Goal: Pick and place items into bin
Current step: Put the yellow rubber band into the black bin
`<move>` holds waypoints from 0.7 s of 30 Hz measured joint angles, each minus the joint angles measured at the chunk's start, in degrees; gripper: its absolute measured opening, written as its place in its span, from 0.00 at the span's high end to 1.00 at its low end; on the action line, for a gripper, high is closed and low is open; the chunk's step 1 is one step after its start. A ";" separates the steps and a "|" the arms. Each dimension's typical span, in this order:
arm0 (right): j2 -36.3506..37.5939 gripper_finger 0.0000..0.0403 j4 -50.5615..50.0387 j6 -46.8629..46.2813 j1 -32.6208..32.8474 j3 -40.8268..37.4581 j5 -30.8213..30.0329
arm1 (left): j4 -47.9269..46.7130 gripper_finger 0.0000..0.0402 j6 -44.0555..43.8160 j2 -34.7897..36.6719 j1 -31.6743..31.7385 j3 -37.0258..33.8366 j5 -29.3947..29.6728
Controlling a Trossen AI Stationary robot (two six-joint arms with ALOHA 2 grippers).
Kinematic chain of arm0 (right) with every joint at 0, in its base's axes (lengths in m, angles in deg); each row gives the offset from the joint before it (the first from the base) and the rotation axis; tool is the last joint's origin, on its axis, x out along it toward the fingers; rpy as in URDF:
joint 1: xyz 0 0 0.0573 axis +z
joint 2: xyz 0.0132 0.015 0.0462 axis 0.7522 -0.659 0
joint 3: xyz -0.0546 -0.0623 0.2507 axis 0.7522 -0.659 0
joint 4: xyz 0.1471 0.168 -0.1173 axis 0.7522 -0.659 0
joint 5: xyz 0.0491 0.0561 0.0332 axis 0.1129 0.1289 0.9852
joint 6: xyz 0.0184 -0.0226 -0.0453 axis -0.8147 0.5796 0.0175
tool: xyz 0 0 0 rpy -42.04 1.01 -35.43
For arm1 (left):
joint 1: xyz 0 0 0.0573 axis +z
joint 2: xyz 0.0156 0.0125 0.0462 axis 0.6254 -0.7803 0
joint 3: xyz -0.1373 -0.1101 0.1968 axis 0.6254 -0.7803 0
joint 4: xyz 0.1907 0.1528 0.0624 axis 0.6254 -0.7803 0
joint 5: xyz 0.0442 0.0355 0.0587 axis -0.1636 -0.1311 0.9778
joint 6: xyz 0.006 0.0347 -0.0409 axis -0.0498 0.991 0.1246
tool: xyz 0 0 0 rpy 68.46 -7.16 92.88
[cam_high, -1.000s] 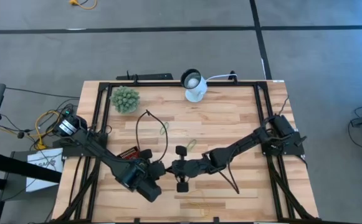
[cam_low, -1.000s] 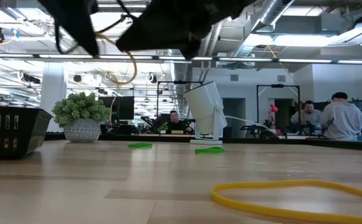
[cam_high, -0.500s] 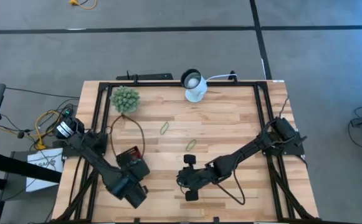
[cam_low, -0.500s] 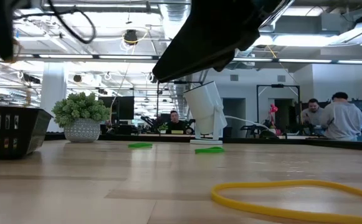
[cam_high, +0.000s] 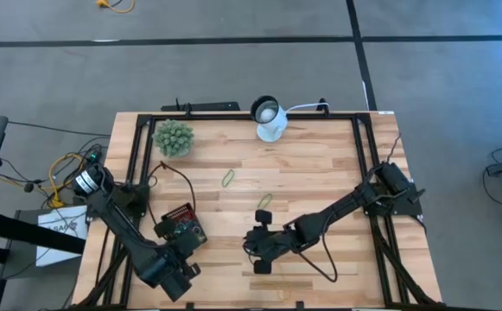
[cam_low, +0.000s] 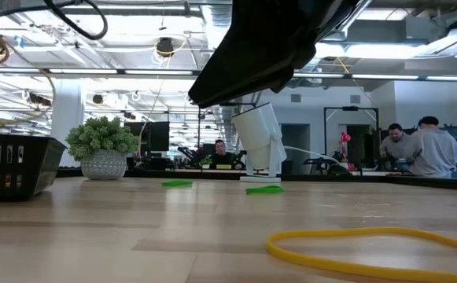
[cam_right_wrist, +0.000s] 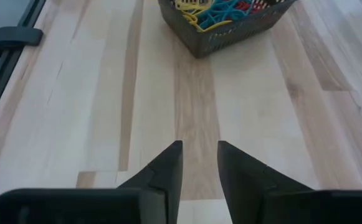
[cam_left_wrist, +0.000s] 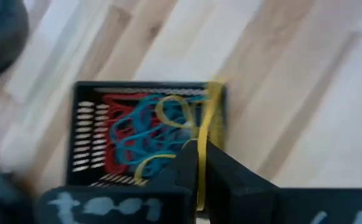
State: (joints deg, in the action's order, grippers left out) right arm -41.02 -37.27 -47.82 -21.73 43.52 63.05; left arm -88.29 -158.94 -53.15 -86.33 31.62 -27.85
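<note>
The bin [cam_high: 174, 216] is a small black slotted tray near the table's left side, holding red, blue and yellow loops [cam_left_wrist: 144, 134]; it also shows in the right wrist view [cam_right_wrist: 224, 25] and the low view [cam_low: 12, 165]. My left gripper [cam_left_wrist: 200, 171] hovers just on its near side, shut on a yellow loop. My right gripper [cam_right_wrist: 199, 165] is open with a narrow gap, above bare wood [cam_high: 251, 244] to the right of the bin, and points at it. Two green loops [cam_high: 228, 179] [cam_high: 264, 201] lie flat on the table. A yellow loop [cam_low: 354, 251] lies near the low camera. My left gripper pinches a yellow loop [cam_left_wrist: 200, 163] between its two fingers. The loop runs as a straight, taut strand from the fingers to the bin's rim [cam_left_wrist: 215, 93] and lies along the wall there. How far back it sits between the fingers is hidden.
A fuzzy green plant ball [cam_high: 174, 137] and a white lamp-like device [cam_high: 270, 119] stand along the far edge. Black frame rails [cam_high: 365, 164] border the table. People sit in the room beyond [cam_low: 429, 149]. Bare wood lies between the bin and the right gripper.
The two grippers were close together at the table's middle. My left arm has since swung back toward the near-left corner, bringing its gripper to the bin's near side. My right gripper has moved a little toward the near edge.
</note>
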 joint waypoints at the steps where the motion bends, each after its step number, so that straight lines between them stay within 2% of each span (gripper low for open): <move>1: -0.01 0.76 -0.03 0.01 0.14 0.00 0.00 | -1.18 1.00 -0.08 0.01 0.00 -0.11 -0.34; 6: -0.01 0.76 -0.44 -0.02 0.35 0.00 0.16 | -0.20 1.00 -3.40 0.09 -0.57 -5.91 -1.76; 11: -0.01 0.76 -0.85 -0.48 0.30 0.00 0.16 | 16.44 1.00 1.38 0.02 -1.27 -13.00 -3.37; 14: -0.01 0.76 -1.00 -0.48 0.32 0.00 0.16 | 21.70 1.00 5.37 0.02 -1.27 -14.63 -3.44; 16: -0.01 0.76 -1.38 -0.48 0.19 0.00 0.16 | 21.95 1.00 6.78 0.02 -1.25 -14.79 -2.97; 21: -0.01 0.76 -1.64 -0.50 0.11 0.00 0.16 | 13.83 1.00 5.24 0.02 -0.61 -14.95 -1.43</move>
State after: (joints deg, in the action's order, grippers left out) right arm -41.04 -38.91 -48.32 -21.62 43.52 63.22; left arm -74.47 -153.70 -53.12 -86.93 16.67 -29.28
